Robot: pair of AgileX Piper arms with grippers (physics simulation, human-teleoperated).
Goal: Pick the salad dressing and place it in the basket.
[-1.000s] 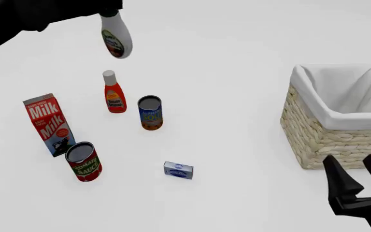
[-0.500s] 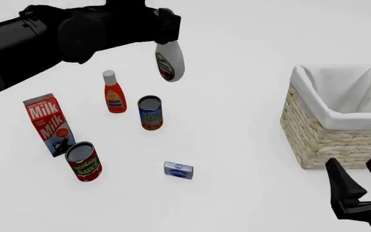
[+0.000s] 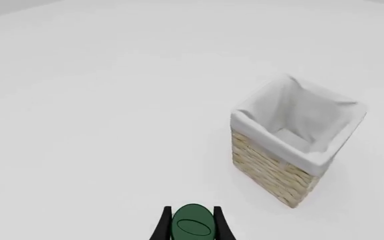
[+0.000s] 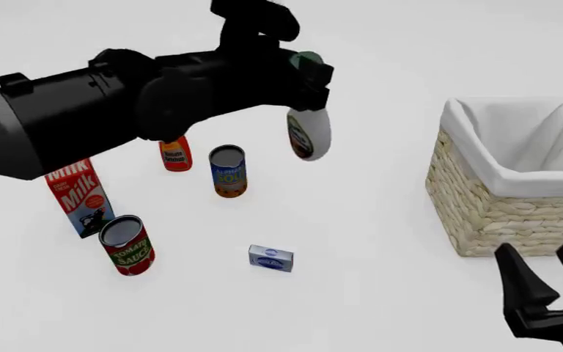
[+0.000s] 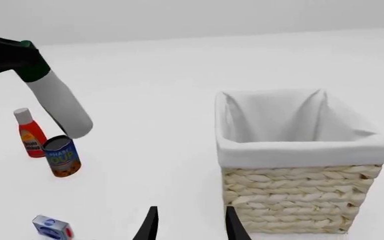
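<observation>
The salad dressing (image 4: 308, 136) is a white bottle with a dark green cap. It hangs cap-up above the table with my left gripper (image 4: 307, 67) shut on its neck. The left wrist view shows only the green cap (image 3: 193, 225) between the fingers. The bottle (image 5: 62, 103) hangs tilted in the right wrist view, left of the basket. The wicker basket (image 4: 501, 182) with its white liner stands at the right, well apart from the bottle, and nothing lies in it (image 3: 273, 171) (image 5: 299, 196). My right gripper (image 4: 538, 255) stands open near the front right, just in front of the basket, holding nothing (image 5: 190, 221).
On the table's left stand a milk carton (image 4: 82, 199), a tomato sauce can (image 4: 127, 245), a blue soup can (image 4: 229, 171) and a small red bottle (image 4: 175, 156) partly behind my left arm. A small blue box (image 4: 270, 258) lies near the middle front.
My left arm has carried the salad dressing rightward, from the far left toward the basket. The right gripper has barely moved.
</observation>
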